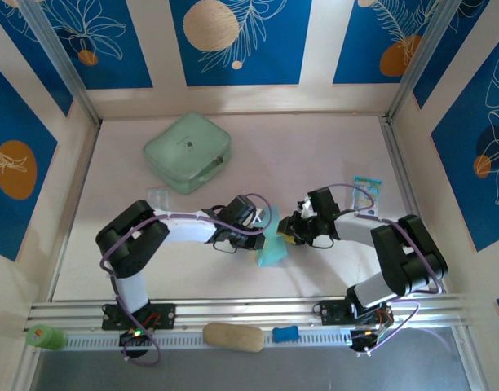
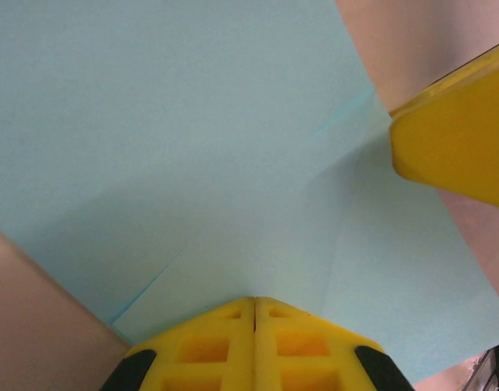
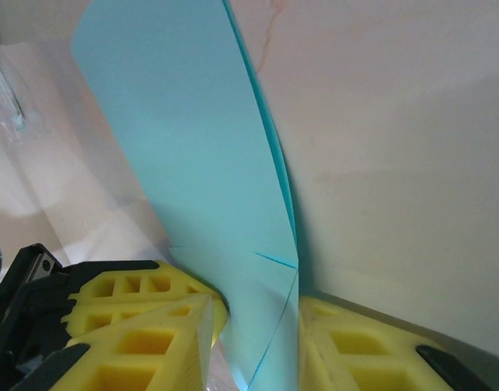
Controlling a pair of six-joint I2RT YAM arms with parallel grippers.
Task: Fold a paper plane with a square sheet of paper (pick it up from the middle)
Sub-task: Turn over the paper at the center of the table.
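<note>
The light cyan-blue sheet of paper, folded into creased layers, stands on edge above the table between my two grippers. My left gripper is shut on its lower edge. In the left wrist view its yellow fingertips meet at the paper, where fold lines cross. My right gripper straddles the paper from the other side. In the right wrist view the paper runs up between its fingers, against the right pad, with a gap to the left pad. The right gripper's finger also shows in the left wrist view.
A mint-green rounded case lies at the back left. A small printed packet lies at the right by the wall. A tan block, a blue piece and a green object sit along the front rail.
</note>
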